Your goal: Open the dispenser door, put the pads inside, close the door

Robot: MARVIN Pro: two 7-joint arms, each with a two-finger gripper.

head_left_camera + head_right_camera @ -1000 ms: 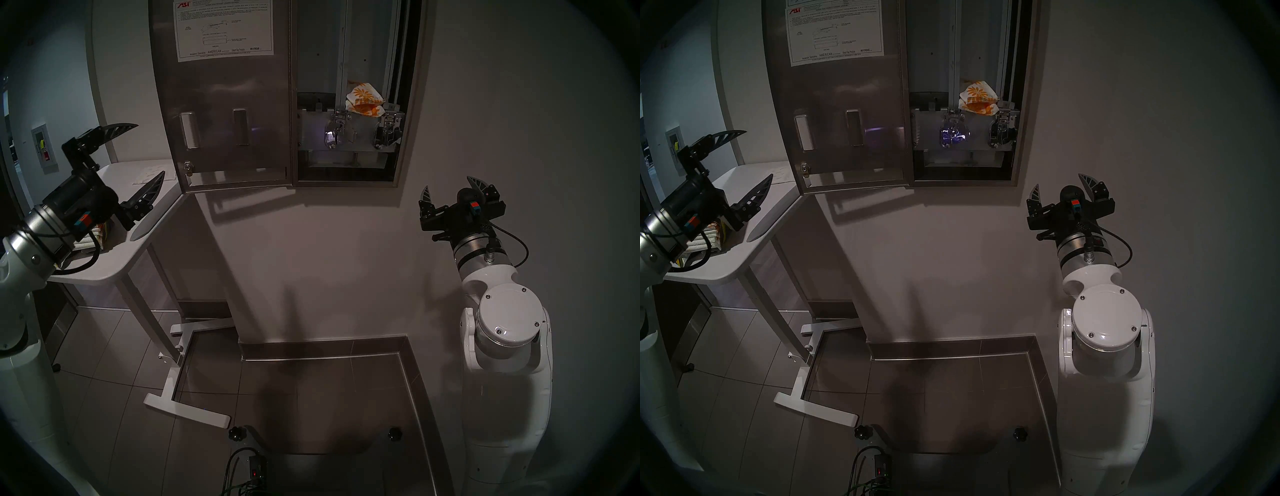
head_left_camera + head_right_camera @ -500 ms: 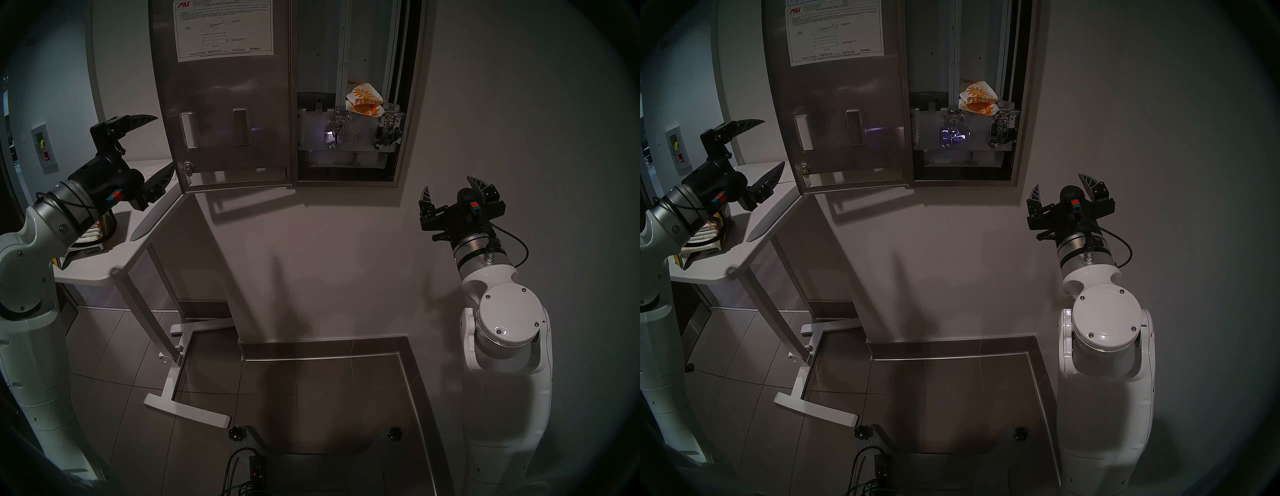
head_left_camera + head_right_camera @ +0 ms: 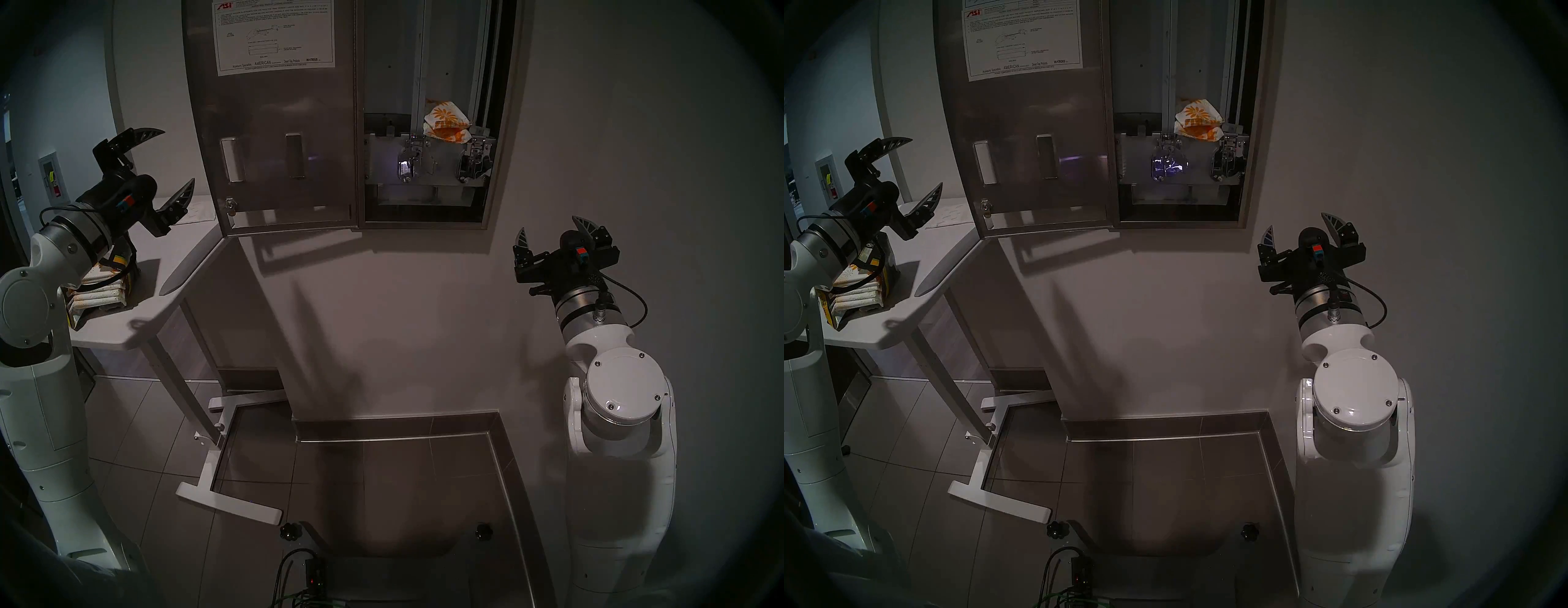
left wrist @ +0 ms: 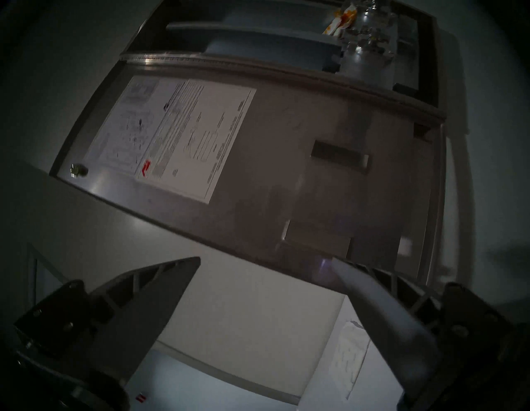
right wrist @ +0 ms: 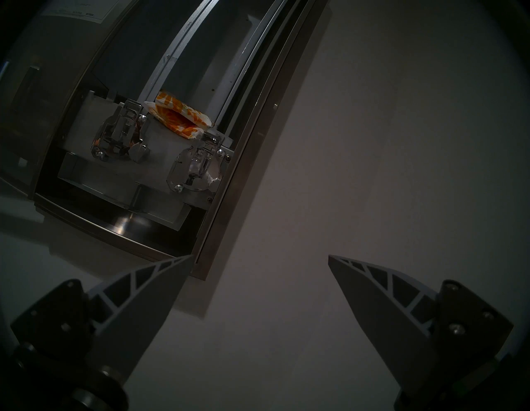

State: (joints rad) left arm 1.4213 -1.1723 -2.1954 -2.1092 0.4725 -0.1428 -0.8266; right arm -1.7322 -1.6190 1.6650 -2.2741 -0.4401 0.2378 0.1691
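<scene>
- Since 1 second earlier, left gripper (image 3: 176,159) has moved roughly level above the white side table (image 3: 140,314); fingers wide, empty.
- Right gripper (image 3: 549,231): unmoved, fingers wide, empty.
- 2 daisy-print wrapped pads (image 3: 446,122) lie inside the stainless-steel wall dispenser (image 3: 502,127); its steel door (image 3: 275,148) hangs open.

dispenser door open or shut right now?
Open. The door is swung out to the left with its inner instruction sheet facing the camera, and the dispenser interior is exposed, with pads inside.
</scene>
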